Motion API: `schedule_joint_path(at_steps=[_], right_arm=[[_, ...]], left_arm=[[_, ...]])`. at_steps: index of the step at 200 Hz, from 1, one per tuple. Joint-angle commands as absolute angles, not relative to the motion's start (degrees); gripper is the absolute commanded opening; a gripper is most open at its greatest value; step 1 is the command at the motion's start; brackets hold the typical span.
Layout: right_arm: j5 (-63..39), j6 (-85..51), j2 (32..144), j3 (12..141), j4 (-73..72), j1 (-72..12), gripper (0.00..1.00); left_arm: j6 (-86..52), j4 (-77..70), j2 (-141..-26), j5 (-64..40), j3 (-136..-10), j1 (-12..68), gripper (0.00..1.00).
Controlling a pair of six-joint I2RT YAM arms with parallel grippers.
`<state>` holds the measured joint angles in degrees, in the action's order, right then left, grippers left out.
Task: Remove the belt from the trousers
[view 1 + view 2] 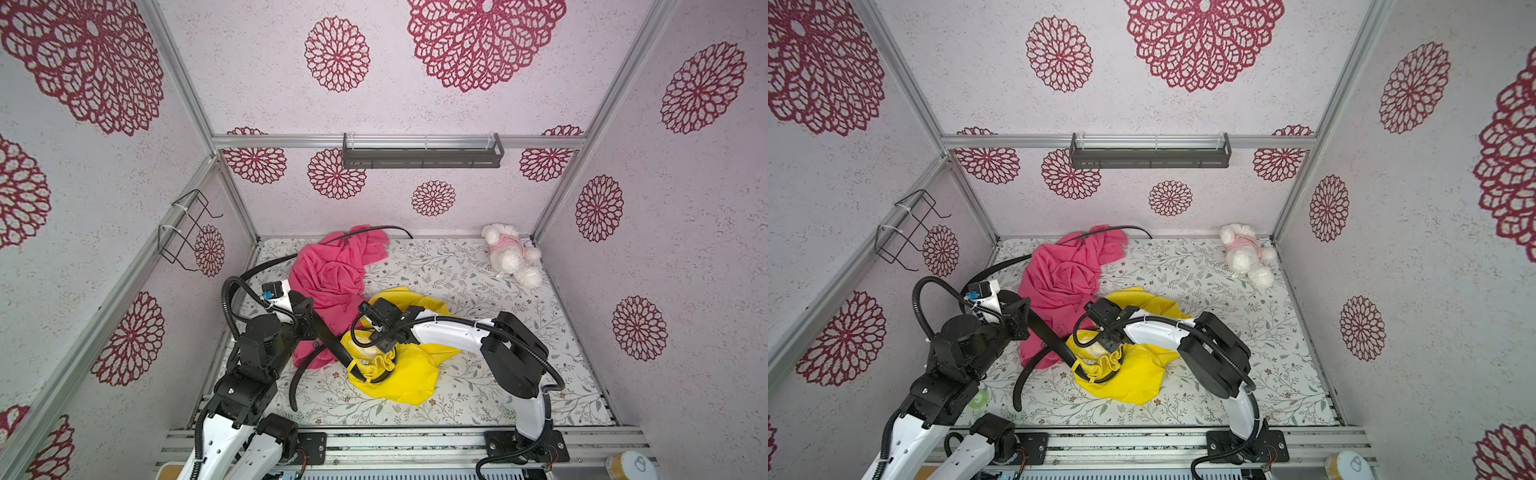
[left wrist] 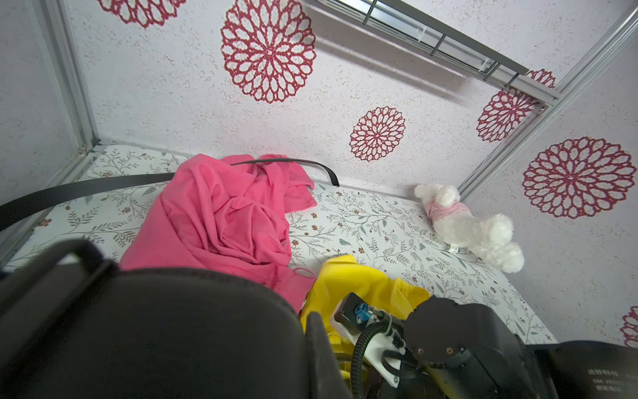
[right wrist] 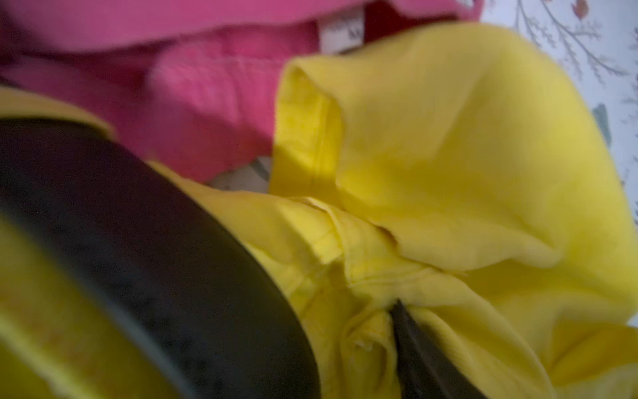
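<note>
Belt [image 1: 332, 344]: taut black strap, threaded through the yellow trousers [image 1: 409, 376] on the table [image 1: 457, 399].
Left gripper [image 1: 311, 321]: clenched on belt.
Right gripper [image 1: 386, 344]: at waistband; grip unclear.
Advice: pin waistband, pull along the strap's line, steadily.

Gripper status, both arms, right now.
Left gripper: shut on the black belt, which runs straight to the yellow trousers.
Right gripper: down at the trousers' waistband; open or shut cannot be told.
</note>
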<state>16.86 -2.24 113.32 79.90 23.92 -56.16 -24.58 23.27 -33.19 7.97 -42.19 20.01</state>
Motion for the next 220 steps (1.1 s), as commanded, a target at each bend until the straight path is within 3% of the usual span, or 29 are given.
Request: schedule_joint_path(at_steps=[1,44,119,164,197,220], right_arm=[[32.5,-4.8,106.1,78.3,27.2,-51.4,0.63],[35.5,-4.1,93.5,68.8,30.0,-35.6,0.58],[28.0,-5.3,83.6,57.7,29.0,-10.2,0.56],[24.4,-6.1,84.2,57.1,29.5,-4.4,0.56],[20.7,-7.3,84.8,55.0,28.0,-4.7,0.56],[18.8,-7.6,84.4,53.8,27.3,-5.1,0.56]], left_arm=[[-21.8,24.7,-32.2,10.8,-44.3,20.4,0.00],[-17.9,24.5,-34.9,11.3,-48.9,18.2,0.00],[-13.3,24.1,-43.9,10.1,-55.4,7.1,0.00],[-18.0,22.3,-50.6,3.1,-54.7,-5.7,0.00],[-24.4,20.3,-58.1,-2.3,-51.7,-4.9,0.00],[-25.3,21.3,-63.7,1.8,-50.5,-0.5,0.00]])
